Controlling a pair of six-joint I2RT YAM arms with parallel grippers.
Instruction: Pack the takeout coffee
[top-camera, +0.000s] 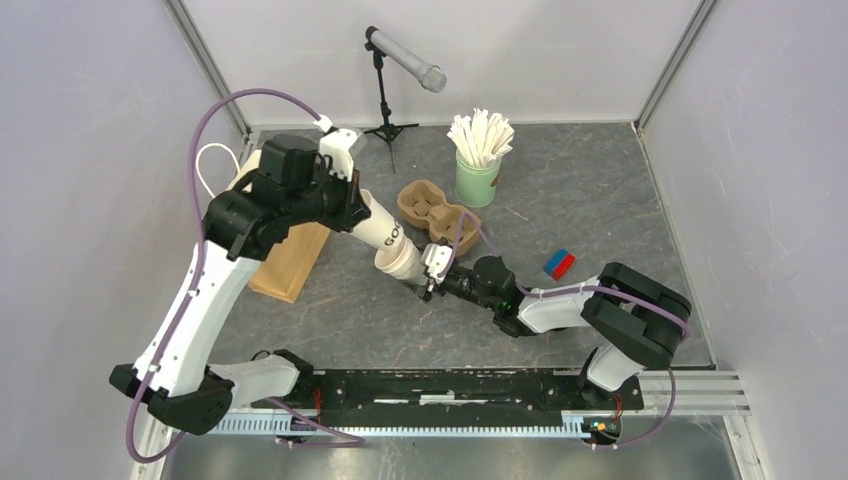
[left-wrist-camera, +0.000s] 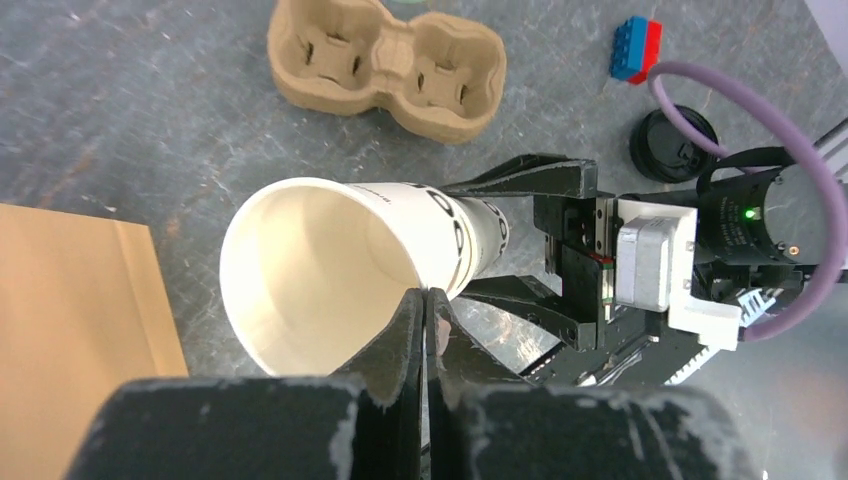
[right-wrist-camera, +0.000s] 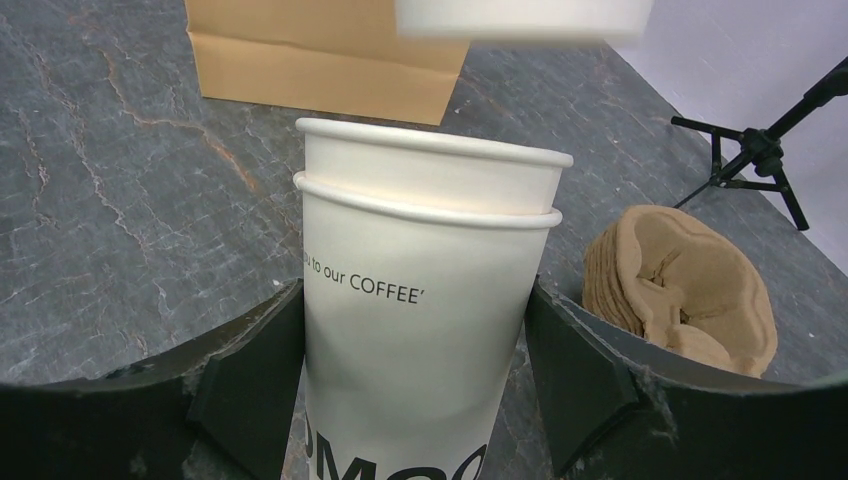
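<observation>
A stack of lidless white paper cups (top-camera: 385, 235) with dark print hangs tilted above the table. My left gripper (left-wrist-camera: 425, 300) is shut on the rim of the top cup (left-wrist-camera: 330, 260). My right gripper (top-camera: 432, 268) comes in from the right at the stack's lower end. In the right wrist view its pads (right-wrist-camera: 250, 390) press both sides of the lowest cup (right-wrist-camera: 430, 300), which reads "to our COFFEE". A loose black lid (left-wrist-camera: 672, 145) lies on the table behind the right arm. The takeout coffee itself is out of view.
A brown pulp cup carrier (top-camera: 438, 208) sits just behind the stack. A brown paper bag (top-camera: 290, 260) lies flat on the left. A green cup of white straws (top-camera: 478, 165), a microphone stand (top-camera: 385, 90) and a blue-and-red block (top-camera: 559, 263) stand further off.
</observation>
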